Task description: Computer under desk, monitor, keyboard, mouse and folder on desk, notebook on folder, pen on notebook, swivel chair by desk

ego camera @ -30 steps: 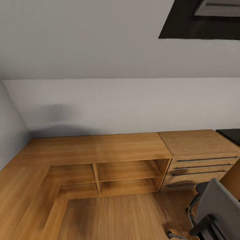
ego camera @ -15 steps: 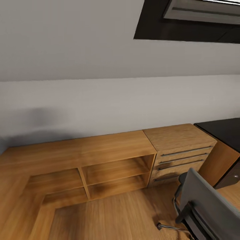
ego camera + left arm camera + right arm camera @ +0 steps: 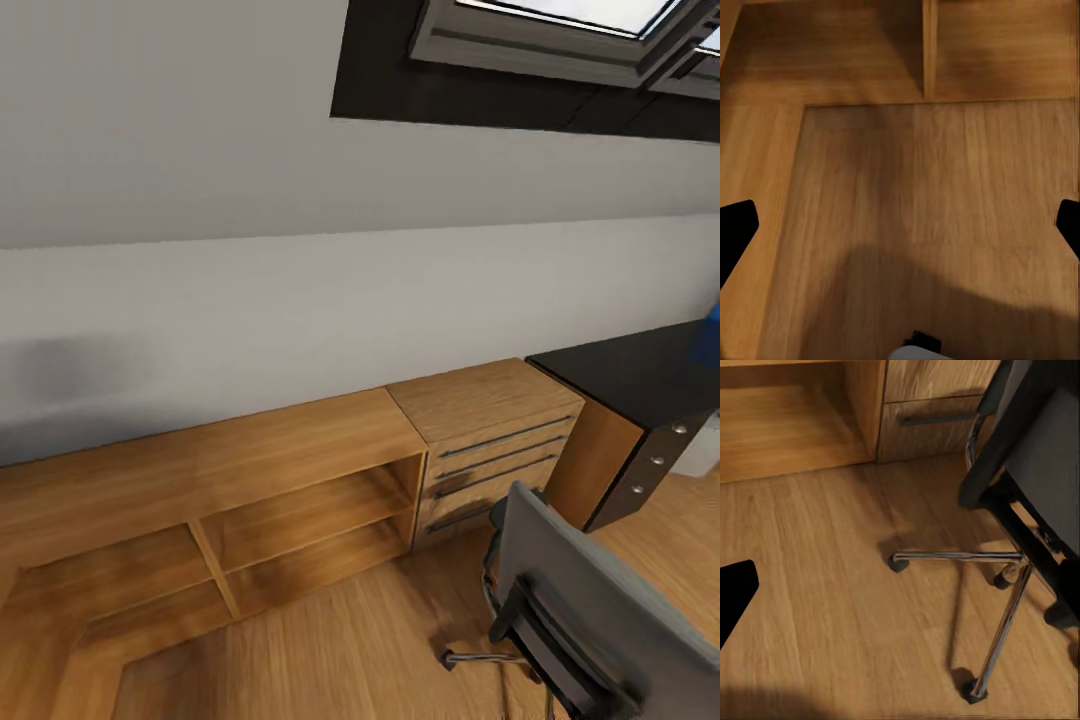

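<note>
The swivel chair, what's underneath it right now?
Under the swivel chair there is a chrome star base with castors, standing on bare wood floor. Nothing lies between its legs. The seat top is hidden behind the backrest, so whatever rests there can't be seen.

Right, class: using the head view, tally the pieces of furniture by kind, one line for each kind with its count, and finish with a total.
Swivel chair: 1
Black-topped desk: 1
Wooden drawer cabinet: 1
Low open wooden shelf unit: 1
Total: 4
</note>
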You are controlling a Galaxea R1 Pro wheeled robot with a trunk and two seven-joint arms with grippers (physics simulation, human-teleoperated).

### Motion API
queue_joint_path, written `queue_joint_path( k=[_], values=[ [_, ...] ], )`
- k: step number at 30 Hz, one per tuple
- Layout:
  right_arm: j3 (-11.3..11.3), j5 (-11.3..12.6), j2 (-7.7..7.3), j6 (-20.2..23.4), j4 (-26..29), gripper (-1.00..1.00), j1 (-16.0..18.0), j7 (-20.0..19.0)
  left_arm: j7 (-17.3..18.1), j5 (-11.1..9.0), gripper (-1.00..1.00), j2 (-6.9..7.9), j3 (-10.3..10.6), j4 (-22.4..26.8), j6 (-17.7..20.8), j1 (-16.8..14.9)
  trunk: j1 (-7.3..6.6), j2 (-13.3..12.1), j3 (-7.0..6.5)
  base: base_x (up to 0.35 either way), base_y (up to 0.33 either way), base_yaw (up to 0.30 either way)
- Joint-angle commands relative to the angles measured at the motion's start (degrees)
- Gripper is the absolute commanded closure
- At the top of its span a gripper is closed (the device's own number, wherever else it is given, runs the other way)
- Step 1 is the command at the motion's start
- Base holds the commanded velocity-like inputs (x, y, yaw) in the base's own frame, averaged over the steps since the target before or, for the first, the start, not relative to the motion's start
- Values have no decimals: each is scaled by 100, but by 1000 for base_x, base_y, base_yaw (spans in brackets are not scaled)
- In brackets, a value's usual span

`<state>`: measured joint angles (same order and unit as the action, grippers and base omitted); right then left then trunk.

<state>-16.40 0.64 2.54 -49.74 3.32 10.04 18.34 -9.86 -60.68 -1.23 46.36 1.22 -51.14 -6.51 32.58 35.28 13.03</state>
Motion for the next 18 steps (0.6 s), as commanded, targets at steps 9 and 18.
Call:
queue_joint_path(
  k=[9, 18],
  values=[
    [-48, 6, 1, -9, -7, -100, 5, 47, -60, 3, -100, 0, 49, 6, -10, 0, 2, 7, 9, 0, 115, -298],
    [-48, 6, 1, -9, -7, -100, 6, 47, -60, 3, -100, 0, 49, 4, -10, 0, 2, 7, 9, 0, 133, -298]
  ],
)
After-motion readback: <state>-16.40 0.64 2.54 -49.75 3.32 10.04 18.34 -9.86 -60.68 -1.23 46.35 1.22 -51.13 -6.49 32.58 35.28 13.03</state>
